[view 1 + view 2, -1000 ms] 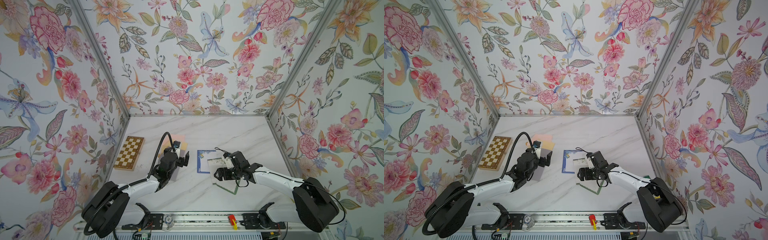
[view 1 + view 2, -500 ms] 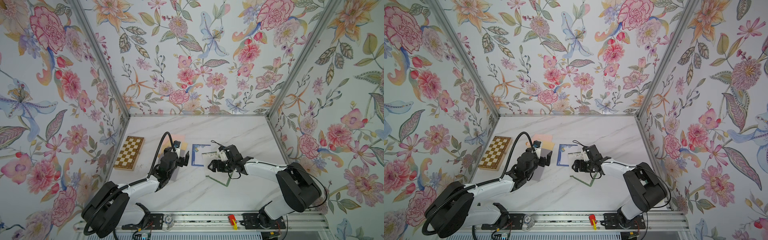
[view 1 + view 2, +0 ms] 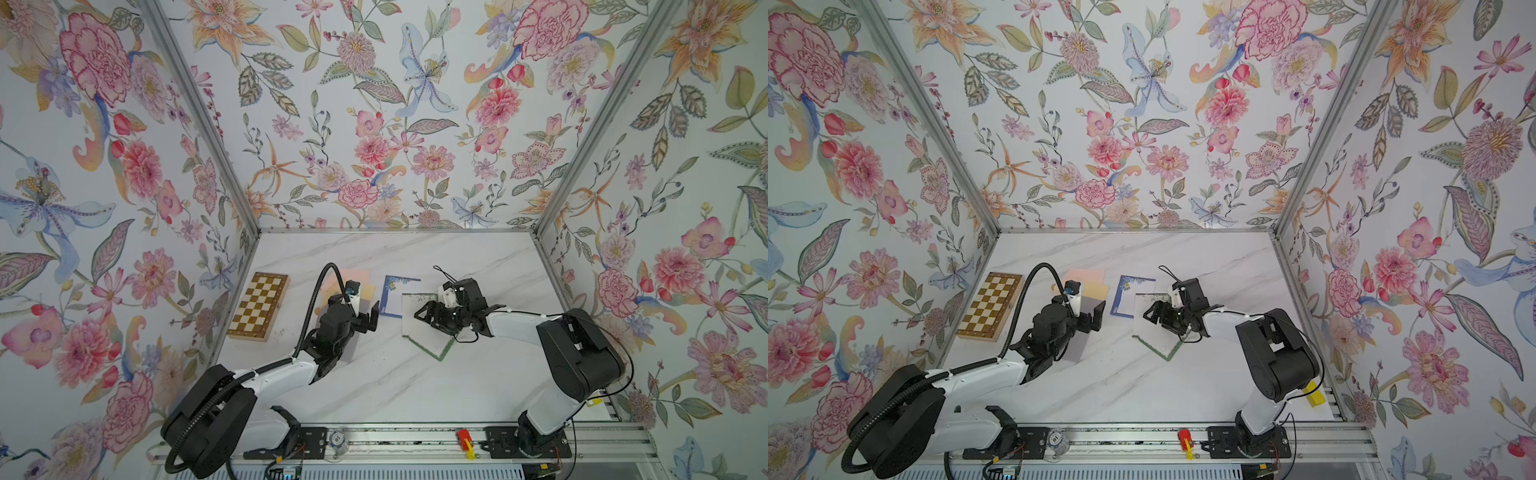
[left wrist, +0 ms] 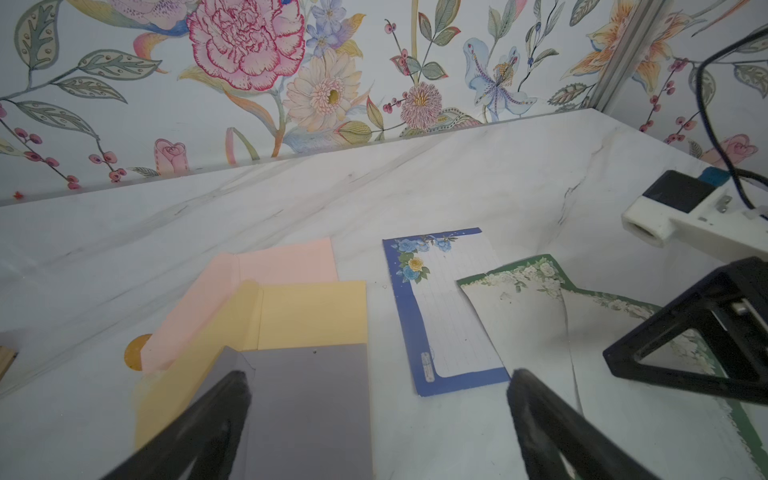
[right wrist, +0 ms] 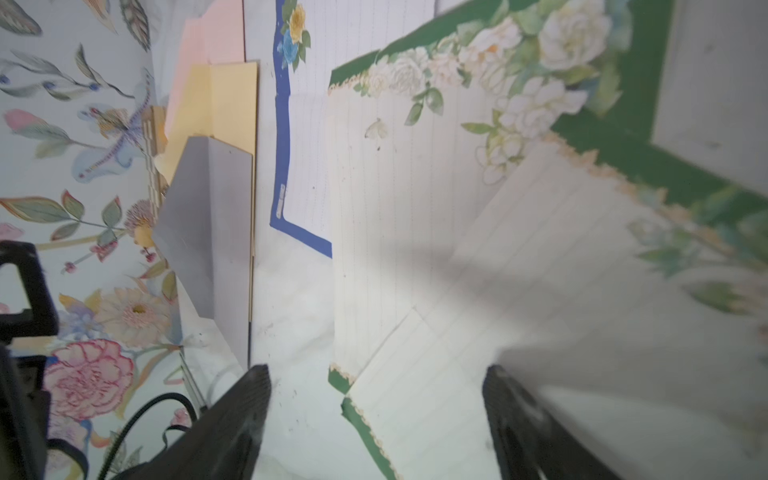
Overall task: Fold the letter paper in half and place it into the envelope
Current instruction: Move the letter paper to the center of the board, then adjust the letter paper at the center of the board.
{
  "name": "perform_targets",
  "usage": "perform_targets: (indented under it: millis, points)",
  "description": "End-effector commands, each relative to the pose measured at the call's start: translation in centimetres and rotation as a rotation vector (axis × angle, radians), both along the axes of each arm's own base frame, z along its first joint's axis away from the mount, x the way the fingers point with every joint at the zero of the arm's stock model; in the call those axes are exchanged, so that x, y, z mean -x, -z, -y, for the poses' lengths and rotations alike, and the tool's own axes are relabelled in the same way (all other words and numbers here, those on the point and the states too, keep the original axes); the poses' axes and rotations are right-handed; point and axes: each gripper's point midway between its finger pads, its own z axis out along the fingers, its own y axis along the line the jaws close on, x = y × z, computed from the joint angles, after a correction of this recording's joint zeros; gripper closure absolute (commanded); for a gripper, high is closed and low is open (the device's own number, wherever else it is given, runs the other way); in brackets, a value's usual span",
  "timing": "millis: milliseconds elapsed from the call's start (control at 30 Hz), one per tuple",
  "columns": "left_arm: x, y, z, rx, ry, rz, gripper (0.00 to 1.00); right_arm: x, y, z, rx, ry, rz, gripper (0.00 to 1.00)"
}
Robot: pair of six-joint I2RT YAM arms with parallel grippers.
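While the right gripper sits low over the green-bordered letter paper, its jaws stand apart; no clamp on it that I can see

Paper is mid-table in both top views, not in any envelope. One half lies flat on the marble table, skewed to the table edges. The other half also lies flat, skewed on top of the first, so the edges aren't lined up. The paper's left edge overlaps the right-hand edge of the blue-bordered sheet

Left gripper has jaws wide apart with nothing between them. One fingertip is over the flap side of the grey envelope, the other over bare marble just beside the blue sheet's near corner

Grey envelope lies on the yellow envelope, which lies on the pink envelope, stacked stepwise with flaps open on the side away from the sheets. A narrow marble strip separates the stack's straight edge from the blue sheet

Chessboard sits by the left wall, well apart from the paper

Room: bare marble from the papers to the back wall, and a wide strip between the two arms toward the front rail
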Motion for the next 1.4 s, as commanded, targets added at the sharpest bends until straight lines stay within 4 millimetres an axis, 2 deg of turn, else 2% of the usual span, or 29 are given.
perform_targets:
  millis: [0,133,300,600,967,1033,1133,1367]
  points:
    - [0.9,-0.4,1.8,0.095,0.059,-0.014,0.0,-0.4,-2.6,2.2,0.126,-0.1,0.078,0.16]
    - [1.8,0.2,3.9,0.115,0.113,-0.056,0.0,-1.1,-4.4,5.6,0.248,-0.129,0.105,0.16]
    - [3.0,1.3,6.6,0.166,0.176,-0.124,0.0,-1.2,-4.0,8.3,0.331,-0.139,0.09,0.16]
    - [5.1,2.1,10.6,0.376,0.308,-0.269,0.02,-0.8,-2.3,7.8,0.411,-0.202,0.09,0.2]
    - [5.7,2.7,13.8,0.397,0.417,-0.356,0.05,0.6,-0.1,7.1,0.46,-0.253,0.051,0.25]
    - [5.9,3.8,14.4,0.392,0.434,-0.398,0.06,0.7,0.1,7.3,0.465,-0.251,0.047,0.25]
    - [6.2,4.1,15.3,0.412,0.472,-0.434,0.08,1.1,0.4,7.5,0.466,-0.252,0.039,0.26]
    - [6.3,5.2,16.0,0.421,0.483,-0.482,0.15,1.9,0.7,7.2,0.429,-0.251,0.034,0.32]
